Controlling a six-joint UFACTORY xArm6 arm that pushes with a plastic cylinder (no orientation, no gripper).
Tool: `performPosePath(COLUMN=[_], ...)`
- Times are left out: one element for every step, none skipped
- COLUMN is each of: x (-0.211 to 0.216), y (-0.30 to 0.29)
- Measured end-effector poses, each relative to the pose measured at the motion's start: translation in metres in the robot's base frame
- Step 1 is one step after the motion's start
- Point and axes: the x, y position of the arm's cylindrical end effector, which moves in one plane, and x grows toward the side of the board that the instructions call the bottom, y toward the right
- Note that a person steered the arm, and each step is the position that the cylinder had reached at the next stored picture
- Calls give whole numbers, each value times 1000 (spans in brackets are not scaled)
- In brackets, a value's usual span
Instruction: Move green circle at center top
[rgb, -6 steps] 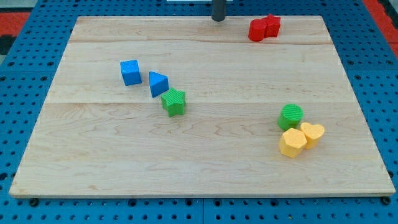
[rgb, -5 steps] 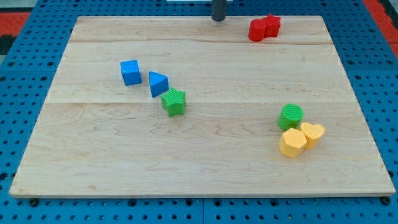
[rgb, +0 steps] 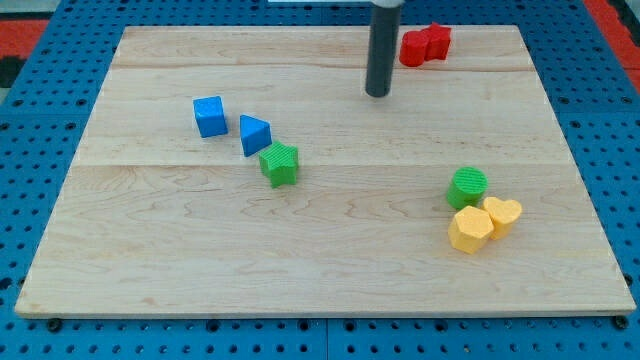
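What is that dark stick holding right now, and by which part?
Nothing. My tip rests on bare board, touching no block; the green circle sits apart, toward the view's lower right.

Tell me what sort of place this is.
Probably a robotics lab test bench: a wooden board lies on a blue perforated base, small coloured blocks such as the green circle are scattered on it, and my tip stands among them.

Green circle (rgb: 468, 187): short ribbed cylinder, standing flat-face-up on the tabletop (rgb: 330, 250). Sits at the view's right, a bit below mid-height. Touching the two yellow blocks (rgb: 484, 223) just below it on its lower side. Well away from the center top.
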Motion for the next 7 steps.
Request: performPosePath(x=[28, 79, 126, 140, 139, 139, 143], y=[106, 133, 133, 118, 66, 9, 17])
